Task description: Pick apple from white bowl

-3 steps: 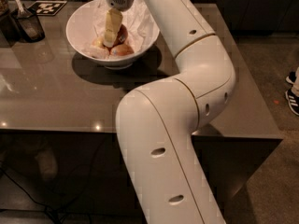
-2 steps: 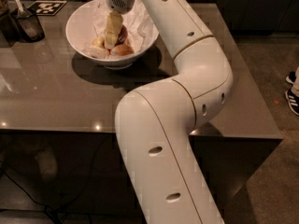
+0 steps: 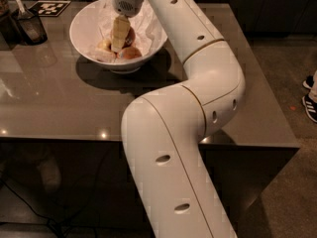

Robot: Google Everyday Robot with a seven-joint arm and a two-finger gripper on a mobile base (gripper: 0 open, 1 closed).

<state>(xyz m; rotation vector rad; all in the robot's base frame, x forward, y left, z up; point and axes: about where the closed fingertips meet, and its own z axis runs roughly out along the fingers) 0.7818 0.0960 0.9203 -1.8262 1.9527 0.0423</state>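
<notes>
The white bowl stands on the far left part of the grey table. The deep red-brown apple lies in the bowl's middle, partly hidden behind my gripper. My gripper reaches straight down into the bowl from above and sits in front of the apple. Paler pink-orange apples lie in the bowl in front of it, and another pale fruit lies to the left.
Crumpled white paper lines the bowl's right side. A small dark cup with a utensil stands left of the bowl. A black-and-white marker tag lies behind it. My arm spans the table. A shoe is on the floor at right.
</notes>
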